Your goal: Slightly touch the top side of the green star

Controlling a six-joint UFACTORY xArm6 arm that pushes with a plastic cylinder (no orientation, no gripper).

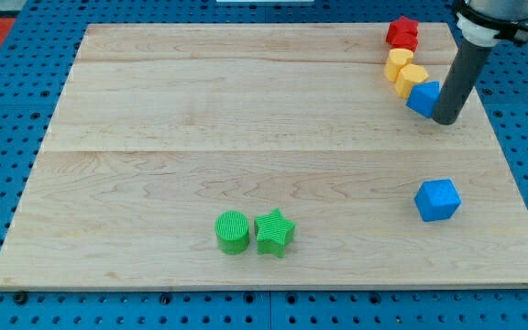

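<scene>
The green star lies near the view's bottom, a little left of centre, touching a green cylinder on its left. My tip is far off at the view's upper right, right beside a blue block and touching or nearly touching its right side. The rod rises from the tip toward the view's top right corner.
Two red blocks and two yellow blocks form a chain with the blue block at the upper right. A blue cube sits alone at the right. The wooden board rests on a blue pegboard.
</scene>
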